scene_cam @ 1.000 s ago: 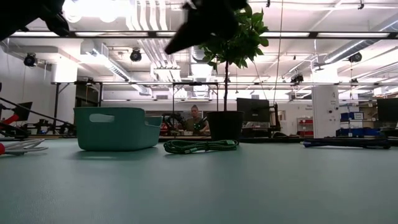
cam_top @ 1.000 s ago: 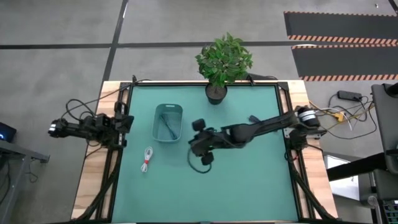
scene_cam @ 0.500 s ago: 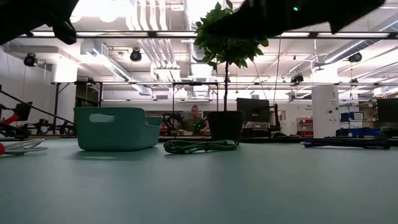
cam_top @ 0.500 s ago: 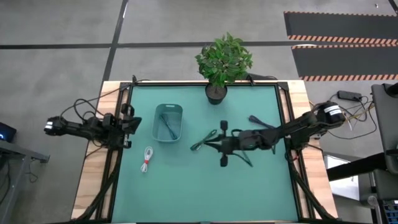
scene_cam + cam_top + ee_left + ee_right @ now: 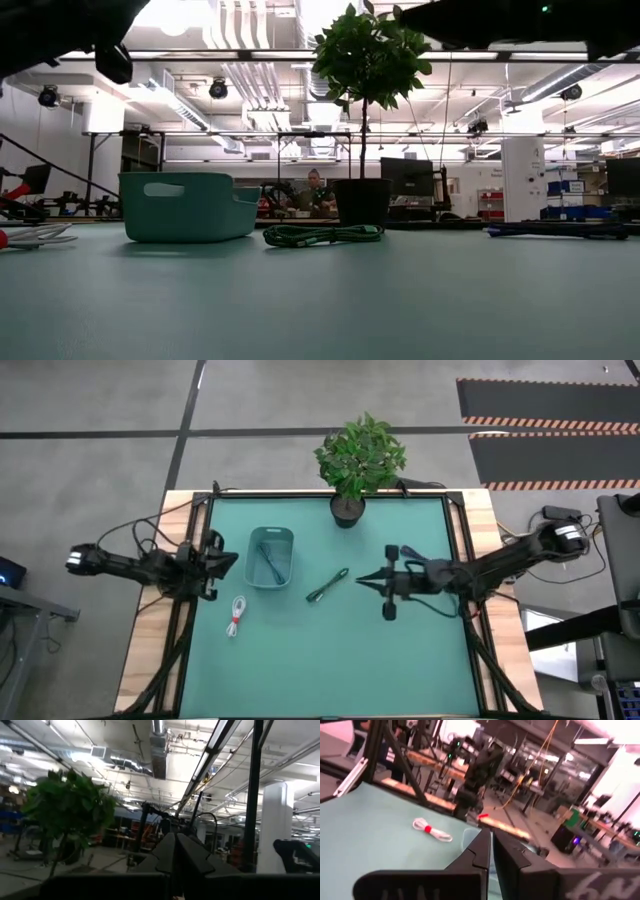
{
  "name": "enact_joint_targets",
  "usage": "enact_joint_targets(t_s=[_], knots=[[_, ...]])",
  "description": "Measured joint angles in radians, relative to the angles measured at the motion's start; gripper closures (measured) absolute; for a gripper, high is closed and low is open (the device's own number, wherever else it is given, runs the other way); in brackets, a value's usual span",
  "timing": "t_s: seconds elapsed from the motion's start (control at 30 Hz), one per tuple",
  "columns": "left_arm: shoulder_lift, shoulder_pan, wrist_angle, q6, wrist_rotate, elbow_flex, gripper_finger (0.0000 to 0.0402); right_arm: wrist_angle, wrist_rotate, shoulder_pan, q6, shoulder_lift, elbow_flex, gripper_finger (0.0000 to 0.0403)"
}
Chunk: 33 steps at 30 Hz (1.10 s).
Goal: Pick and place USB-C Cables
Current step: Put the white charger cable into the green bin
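Observation:
A dark green cable bundle (image 5: 327, 586) (image 5: 322, 235) lies flat on the teal table's middle. A white bundle with a red tie (image 5: 236, 615) (image 5: 431, 829) lies near the left edge. The pale teal bin (image 5: 270, 557) (image 5: 186, 206) holds another dark cable (image 5: 268, 565). A dark bundle (image 5: 558, 230) lies toward the right side. My right gripper (image 5: 362, 580) (image 5: 491, 845) hovers shut, right of the green bundle, pointing at it. My left gripper (image 5: 228, 563) (image 5: 175, 852) is shut, left of the bin, above the table.
A potted plant (image 5: 358, 460) (image 5: 365, 120) stands at the far edge's middle. Black frame rails (image 5: 190, 610) run along both sides of the table. Yellow and grey cords (image 5: 545, 545) lie beyond the right edge. A person (image 5: 318, 192) sits in the room behind.
My right gripper has drawn back from above the green bundle toward the table's right edge, staying shut; the bundle lies where it was. My left gripper has edged toward the bin.

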State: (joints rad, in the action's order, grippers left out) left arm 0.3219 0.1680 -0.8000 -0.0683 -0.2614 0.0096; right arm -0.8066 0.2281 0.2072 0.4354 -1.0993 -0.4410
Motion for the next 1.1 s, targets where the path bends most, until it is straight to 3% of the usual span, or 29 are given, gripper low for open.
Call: enact_joint_targets(t_s=[0.33,0.7,1.1], knots=[[0.100,0.001,-0.017,-0.155,-0.006,0.000,0.0401,0.001,-0.053,-0.078,0.024,0.214,0.137,0.0392],[0.323,0.002,-0.277,-0.190,-0.063,0.004,0.0401,0.000,-0.107,-0.133,0.044,0.355,0.209,0.0392],[0.591,0.006,-0.288,-0.355,-0.062,0.194,0.0401,0.001,-0.106,-0.132,0.063,0.400,0.227,0.0392]])
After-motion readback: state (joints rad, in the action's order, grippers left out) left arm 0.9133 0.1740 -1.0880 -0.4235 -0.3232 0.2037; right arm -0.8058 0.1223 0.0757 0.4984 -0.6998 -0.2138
